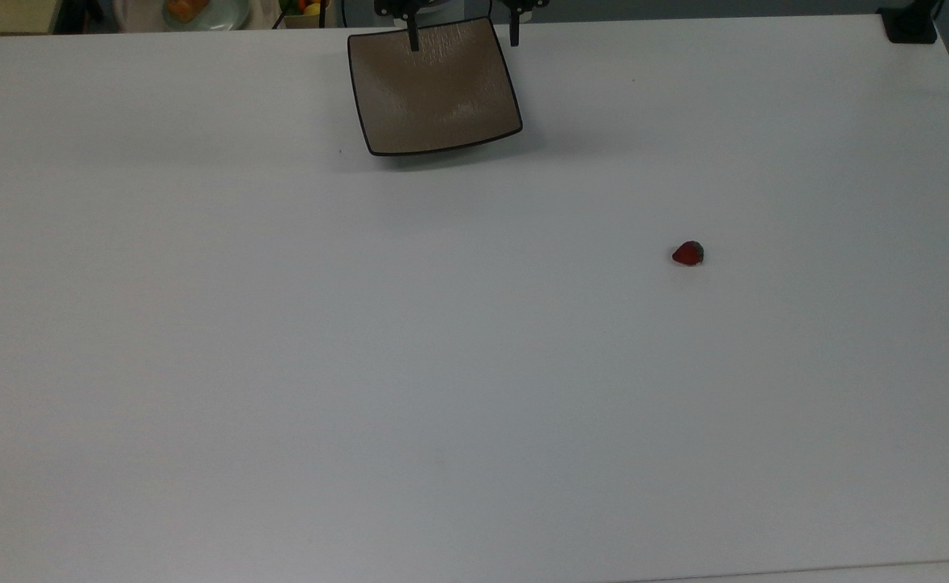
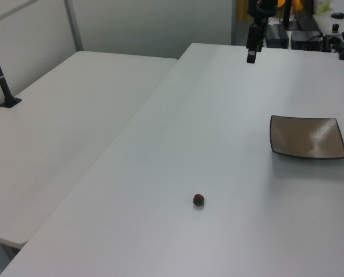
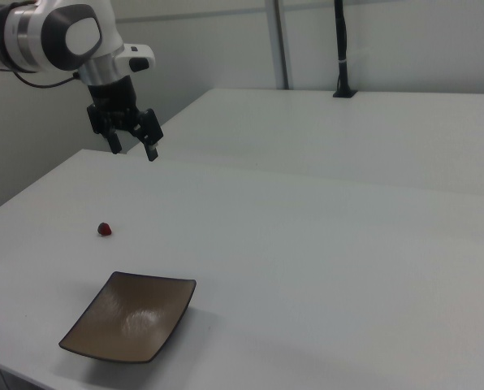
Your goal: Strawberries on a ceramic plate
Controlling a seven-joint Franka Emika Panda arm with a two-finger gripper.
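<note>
Red strawberry (image 1: pixel 687 254) lies on bare table (image 1: pixel 199 324), well apart from the empty plate (image 1: pixel 434 89). Your gripper (image 3: pixel 133 148) hangs high, fingers spread, holding nothing. Pick and place both remain.

A small red strawberry (image 1: pixel 687 254) lies well apart from the empty square brown ceramic plate (image 1: pixel 434 89).

I see the gripper (image 1: pixel 464 32) with fingers spread above the ceramic plate's (image 1: pixel 434 93) far edge; the strawberry (image 1: pixel 687 254) lies well apart on the white table (image 1: pixel 280 364).
</note>
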